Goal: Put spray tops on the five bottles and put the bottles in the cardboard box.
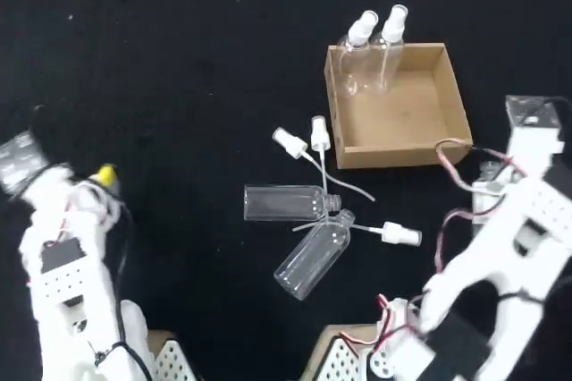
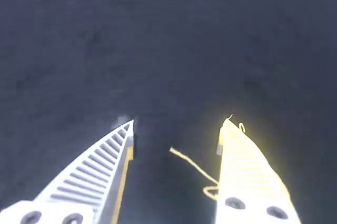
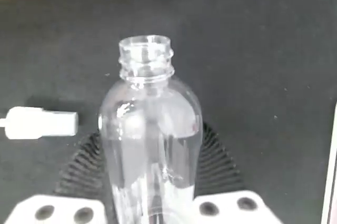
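While two capped bottles (image 1: 386, 57) lean inside the cardboard box (image 1: 393, 156), two open-necked bottles (image 1: 286, 203) lie beside three loose spray tops (image 1: 399, 234) near it, the right gripper (image 3: 150, 155) clamps an empty uncapped bottle (image 3: 150, 103), and the left gripper (image 2: 176, 126) hangs with fingers (image 2: 247, 171) spread over the black table (image 1: 161, 86).

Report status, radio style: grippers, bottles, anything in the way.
Left gripper open over bare table. Right gripper shut on uncapped bottle. Two capped bottles in cardboard box; two open bottles, three spray tops loose on table.
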Robot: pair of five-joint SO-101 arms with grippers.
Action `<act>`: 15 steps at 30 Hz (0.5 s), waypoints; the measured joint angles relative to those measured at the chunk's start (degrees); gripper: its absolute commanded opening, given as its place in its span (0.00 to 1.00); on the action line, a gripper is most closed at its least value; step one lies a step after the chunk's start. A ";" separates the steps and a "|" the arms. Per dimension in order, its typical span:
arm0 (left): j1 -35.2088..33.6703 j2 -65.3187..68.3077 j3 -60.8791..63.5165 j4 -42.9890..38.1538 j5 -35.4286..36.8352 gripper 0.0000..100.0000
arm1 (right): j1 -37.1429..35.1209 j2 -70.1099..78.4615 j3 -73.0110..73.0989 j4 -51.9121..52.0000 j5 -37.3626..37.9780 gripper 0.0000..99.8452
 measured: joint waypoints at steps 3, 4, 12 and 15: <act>6.24 0.00 0.00 0.00 -6.68 0.25 | -1.93 -6.68 5.89 -0.18 -1.49 0.01; 7.91 0.00 -0.26 0.53 -7.91 0.25 | -1.93 -9.05 8.18 -1.23 -2.73 0.01; 23.65 0.00 -15.38 19.25 -8.26 0.25 | -1.76 -28.13 26.20 -9.93 -6.86 0.01; 30.15 0.00 -18.81 22.15 -6.42 0.25 | 0.79 -33.32 27.87 -10.11 -6.86 0.01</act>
